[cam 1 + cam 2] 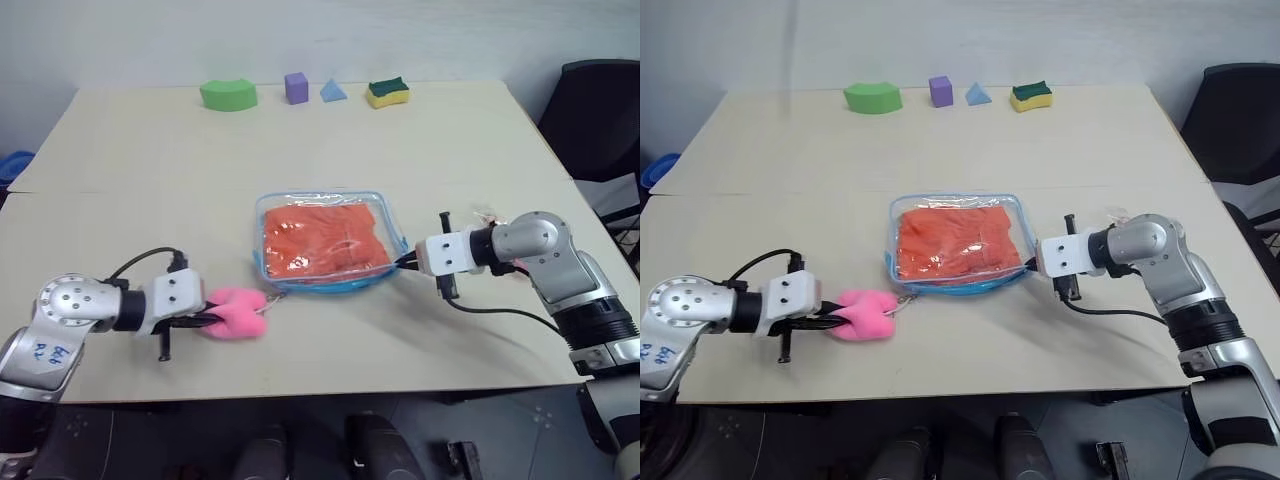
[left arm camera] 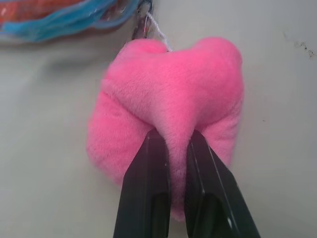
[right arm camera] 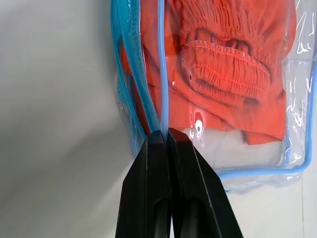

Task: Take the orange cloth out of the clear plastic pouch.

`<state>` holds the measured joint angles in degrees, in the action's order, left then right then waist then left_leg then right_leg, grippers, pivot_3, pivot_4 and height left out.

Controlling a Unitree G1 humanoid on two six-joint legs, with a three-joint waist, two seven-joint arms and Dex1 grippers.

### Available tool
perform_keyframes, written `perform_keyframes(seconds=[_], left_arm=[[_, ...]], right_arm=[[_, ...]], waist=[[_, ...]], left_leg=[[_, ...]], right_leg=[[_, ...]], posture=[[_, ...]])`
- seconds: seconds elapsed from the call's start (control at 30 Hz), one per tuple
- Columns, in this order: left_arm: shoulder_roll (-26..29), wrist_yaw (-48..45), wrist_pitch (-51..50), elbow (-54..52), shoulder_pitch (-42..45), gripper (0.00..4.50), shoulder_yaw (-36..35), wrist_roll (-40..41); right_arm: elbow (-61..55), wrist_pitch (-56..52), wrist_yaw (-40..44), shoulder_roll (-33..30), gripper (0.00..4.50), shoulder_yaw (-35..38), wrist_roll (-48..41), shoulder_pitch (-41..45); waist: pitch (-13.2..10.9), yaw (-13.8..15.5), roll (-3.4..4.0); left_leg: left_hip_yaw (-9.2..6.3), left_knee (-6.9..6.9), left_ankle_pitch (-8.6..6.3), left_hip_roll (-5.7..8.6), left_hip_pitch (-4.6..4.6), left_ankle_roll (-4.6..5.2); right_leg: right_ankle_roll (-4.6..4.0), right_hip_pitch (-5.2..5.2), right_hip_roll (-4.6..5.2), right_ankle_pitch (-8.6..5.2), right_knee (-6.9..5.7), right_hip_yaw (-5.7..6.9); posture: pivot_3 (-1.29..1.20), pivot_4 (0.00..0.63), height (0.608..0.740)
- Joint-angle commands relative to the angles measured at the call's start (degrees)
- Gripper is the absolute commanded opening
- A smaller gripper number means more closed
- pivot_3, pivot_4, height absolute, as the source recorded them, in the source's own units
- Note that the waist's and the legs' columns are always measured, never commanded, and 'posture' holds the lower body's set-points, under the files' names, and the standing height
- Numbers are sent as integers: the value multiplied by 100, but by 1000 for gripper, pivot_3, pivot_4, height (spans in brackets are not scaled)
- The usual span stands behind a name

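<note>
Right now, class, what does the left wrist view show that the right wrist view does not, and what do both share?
Left wrist view alone: the left gripper pinching the pink heart, with its chain running up to the pouch.

Right wrist view alone: the right gripper shut on the pouch's blue edge, and the folds and small white mark of the orange cloth inside.

Both: the pouch's blue trim, some orange cloth and the tabletop.

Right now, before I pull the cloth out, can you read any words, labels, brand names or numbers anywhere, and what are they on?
Blue handwritten marks on the left arm's silver joint cover: too blurred to read.
White mark on the orange cloth, seen through the clear plastic pouch: no letters can be made out.
Nothing else carries readable text.
</note>
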<state>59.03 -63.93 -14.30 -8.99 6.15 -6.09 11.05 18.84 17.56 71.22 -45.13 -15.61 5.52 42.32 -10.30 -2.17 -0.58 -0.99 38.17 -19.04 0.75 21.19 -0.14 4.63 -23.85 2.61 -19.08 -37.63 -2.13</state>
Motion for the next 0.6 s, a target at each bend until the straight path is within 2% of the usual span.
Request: perform_keyframes(seconds=[0.03, 0.2, 0.4, 0.47, 0.5, 0.6], left_arm=[[342, 11, 154, 658, -179, 30, -629, -66], [434, 133, 375, 1307, 41, 30, -790, -88], [125, 180, 78, 946, 96, 30, -605, 134], [28, 79, -179, 723, 7, 756, -649, 368], [29, -20, -289, 578, -93, 975, -703, 490], [55, -8, -580, 340, -230, 1922, -942, 703]], right_arm=[[130, 138, -84, -206, 0, 214, 28, 191], [173, 235, -53, -311, 0, 238, -30, 130], [27, -18, -69, -226, 0, 234, -114, 70], [-100, -290, -30, -202, 452, 265, -212, 31], [-190, -389, -14, -210, 635, 289, -254, -11], [-560, -721, -77, -248, 1636, 452, -420, -221]], waist=[[0, -10, 0], [-1, 23, 0], [-1, 42, 0], [-1, 45, 0], [0, 45, 0], [0, 48, 0]], left_leg=[[0, -2, 0, 0, -1, 0], [0, 0, -2, 1, 3, 3], [0, -1, 0, 1, 9, -2], [0, 0, 1, 1, 10, -3], [0, 0, 2, 1, 10, -4], [-1, -1, 1, 0, 10, -4]], right_leg=[[-1, -1, 0, -1, -1, 0], [-2, -1, 3, -1, 0, 3], [-2, -2, 3, -1, -8, 4], [-2, -2, 4, -1, -9, 4], [-2, -2, 4, -1, -10, 4], [-2, -2, 4, -1, -10, 3]], posture=[[0, 150, 740], [0, 150, 740], [0, 150, 740], [0, 150, 740], [0, 150, 740], [0, 150, 740]])
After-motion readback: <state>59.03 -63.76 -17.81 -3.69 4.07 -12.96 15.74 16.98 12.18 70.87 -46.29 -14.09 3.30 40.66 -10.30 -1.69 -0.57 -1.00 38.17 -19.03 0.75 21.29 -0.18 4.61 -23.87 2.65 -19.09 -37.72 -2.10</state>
